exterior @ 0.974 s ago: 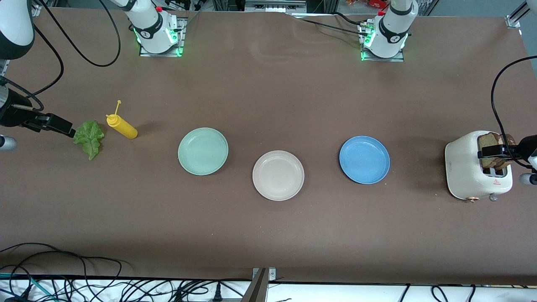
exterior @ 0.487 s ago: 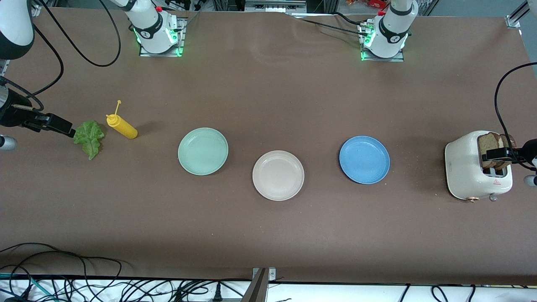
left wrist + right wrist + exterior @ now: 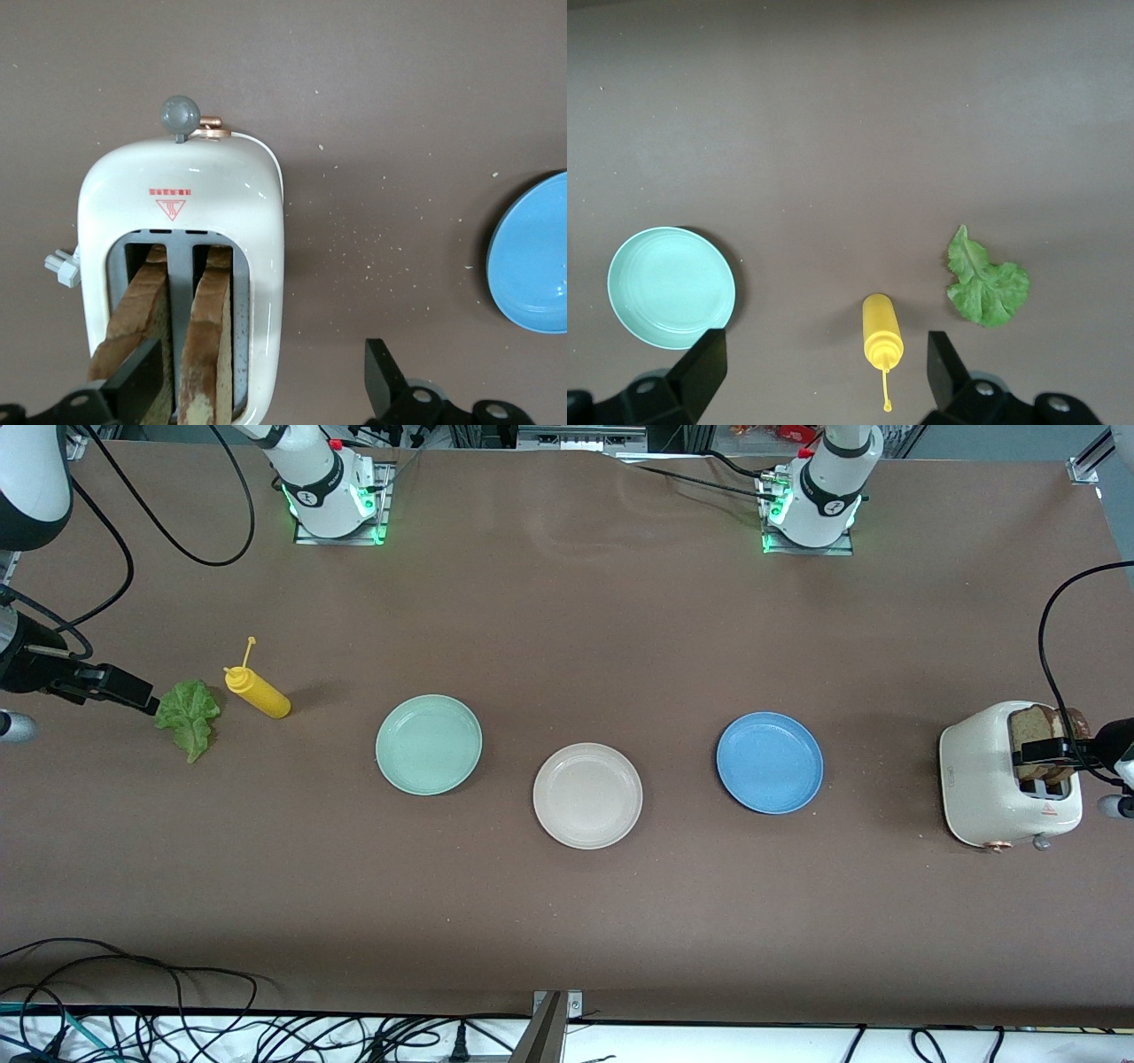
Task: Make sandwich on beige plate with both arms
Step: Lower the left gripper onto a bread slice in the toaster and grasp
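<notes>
Waiting bare, beige plate (image 3: 587, 795); 2 bread slices (image 3: 173, 341) sit in the toaster (image 3: 983, 784) under spread left gripper (image 3: 257, 390); lettuce (image 3: 188, 715) beside spread right gripper (image 3: 133, 691).

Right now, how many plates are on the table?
3. The mint-green plate lies toward the right arm's end, the beige plate in the middle and nearest the front camera, and the blue plate toward the left arm's end. None seems hidden.
</notes>
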